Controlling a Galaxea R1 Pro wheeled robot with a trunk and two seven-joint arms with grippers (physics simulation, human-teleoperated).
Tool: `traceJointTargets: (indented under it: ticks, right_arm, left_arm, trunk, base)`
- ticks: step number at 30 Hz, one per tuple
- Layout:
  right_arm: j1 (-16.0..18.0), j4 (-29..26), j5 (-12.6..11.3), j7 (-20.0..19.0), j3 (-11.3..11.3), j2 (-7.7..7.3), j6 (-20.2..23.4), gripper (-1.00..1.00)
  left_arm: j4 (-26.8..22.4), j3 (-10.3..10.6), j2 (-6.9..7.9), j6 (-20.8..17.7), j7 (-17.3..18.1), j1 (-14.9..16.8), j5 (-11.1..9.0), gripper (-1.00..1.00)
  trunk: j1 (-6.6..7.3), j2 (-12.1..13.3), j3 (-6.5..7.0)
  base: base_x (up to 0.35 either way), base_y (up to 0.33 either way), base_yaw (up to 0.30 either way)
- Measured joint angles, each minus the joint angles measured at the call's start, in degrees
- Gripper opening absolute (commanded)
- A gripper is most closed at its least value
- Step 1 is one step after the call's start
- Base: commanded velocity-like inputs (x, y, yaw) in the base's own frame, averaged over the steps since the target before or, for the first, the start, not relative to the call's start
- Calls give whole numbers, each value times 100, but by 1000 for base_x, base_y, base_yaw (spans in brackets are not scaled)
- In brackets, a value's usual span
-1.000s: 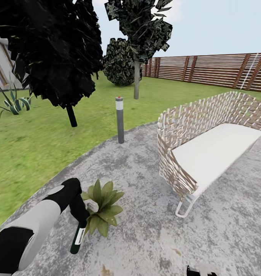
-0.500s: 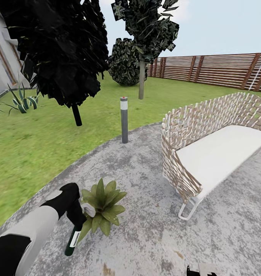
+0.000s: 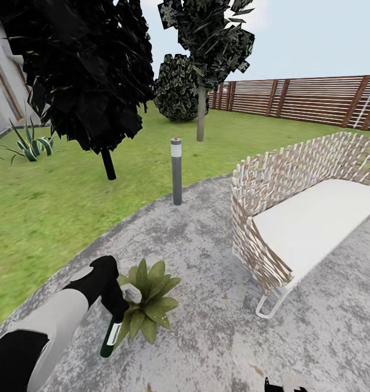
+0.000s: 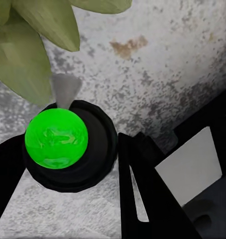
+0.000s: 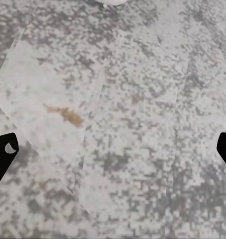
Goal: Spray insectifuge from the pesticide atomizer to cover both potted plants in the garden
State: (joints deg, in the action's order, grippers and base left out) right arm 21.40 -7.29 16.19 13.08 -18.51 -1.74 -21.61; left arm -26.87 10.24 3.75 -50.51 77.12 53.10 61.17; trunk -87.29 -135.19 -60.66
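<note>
Jaws of left gripper (image 3: 115, 318) clamped on the pesticide atomizer (image 3: 110, 338); right gripper (image 5: 113, 149) spread wide, empty.
Atomizer sits beside potted plant (image 3: 147, 299), near the patio (image 3: 207, 245) edge; I risk misting stone if the nozzle drifts.

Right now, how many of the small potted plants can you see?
1. The potted plant sits on the stone patio beside the left tool, which holds the atomizer. A second may be out of view.
</note>
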Motion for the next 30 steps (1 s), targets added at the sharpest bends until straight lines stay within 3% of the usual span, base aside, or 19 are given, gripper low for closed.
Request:
traceJointTargets:
  ticks: [5, 7, 10, 14, 18, 30]
  right_arm:
    - [0, 0, 0, 0, 0, -1, 0, 100]
    - [0, 0, 0, -2, 0, -2, 0, 100]
    - [0, -4, 0, 0, 0, -2, 0, 100]
    - [0, -6, 0, 0, 0, -1, 0, 100]
    - [0, -5, 0, 0, -1, 4, 0, 100]
    - [0, -8, -7, 5, 0, 19, -8, 100]
  left_arm:
    - [5, 97, 0, 13, 821, 358, 19, -100]
    - [12, 310, 3, 10, 950, 467, 11, -100]
    - [39, 502, 46, 8, 1024, 496, 1, -100]
    - [82, 552, 96, 18, 1067, 423, 16, -100]
    - [94, 570, 259, 43, 1059, 402, 36, -100]
    - [13, 575, 211, 35, 938, 204, 36, -100]
  trunk:
    - [0, 0, 0]
    - [0, 0, 0]
    - [0, 0, 0]
    - [0, 0, 0]
    - [0, 0, 0]
    - [0, 0, -3]
  base:
    - [0, 0, 0]
    - [0, 0, 0]
    - [0, 0, 0]
    - [0, 0, 15]
    - [0, 0, 213]
    - [0, 0, 36]
